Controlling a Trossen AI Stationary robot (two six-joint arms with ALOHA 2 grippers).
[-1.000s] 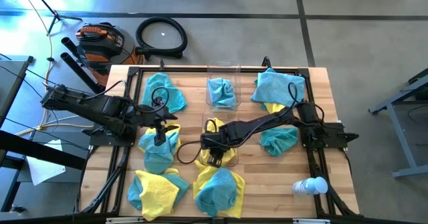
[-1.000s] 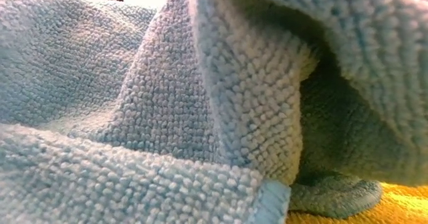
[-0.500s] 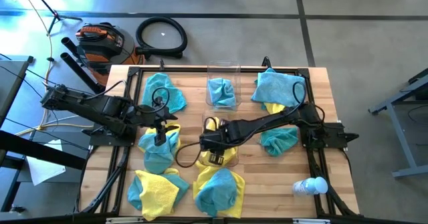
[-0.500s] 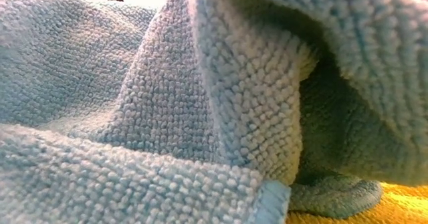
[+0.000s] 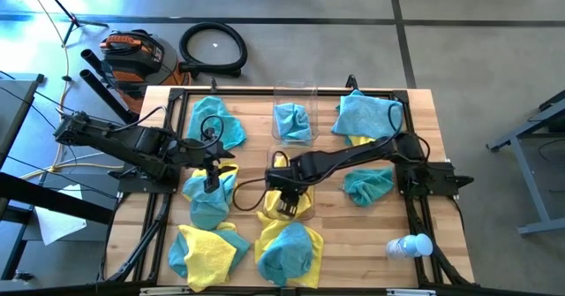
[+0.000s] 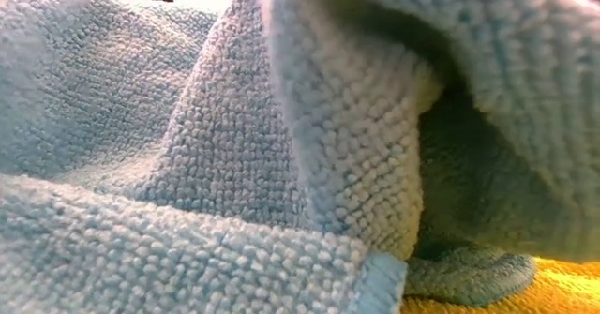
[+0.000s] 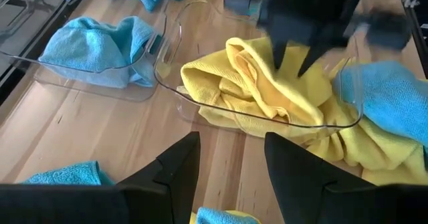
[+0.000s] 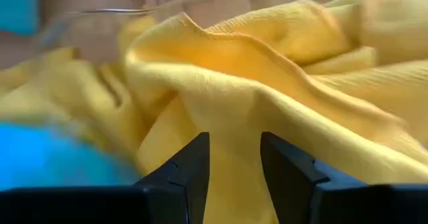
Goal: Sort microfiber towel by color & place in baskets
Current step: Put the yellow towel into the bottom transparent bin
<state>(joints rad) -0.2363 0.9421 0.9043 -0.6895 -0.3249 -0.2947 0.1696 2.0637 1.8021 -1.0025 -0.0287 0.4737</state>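
- Two clear baskets stand in the middle of the table: the far basket holds one teal towel, and the near basket holds a bunched yellow towel.
- Loose towels lie around them in six heaps: a teal heap at the far left; a teal-over-yellow heap at the far right; one teal towel at mid right; a teal heap with a bit of yellow at mid left; a yellow-and-teal heap at the near left; and a teal-over-yellow heap at near centre.
- How many single cloths make up each heap cannot be told.
- The right tool reaches across to the near basket and hangs right over the yellow towel, fingers spread with nothing pinched between them; the right wrist view shows both fingers apart just above the yellow folds.
- The left tool hovers over the mid-left teal heap, its fingers spread wide and holding nothing.
- One white bottle lies at the table's near right corner.
- The low view is filled by teal cloth right against the camera, with a strip of yellow at the lower right.
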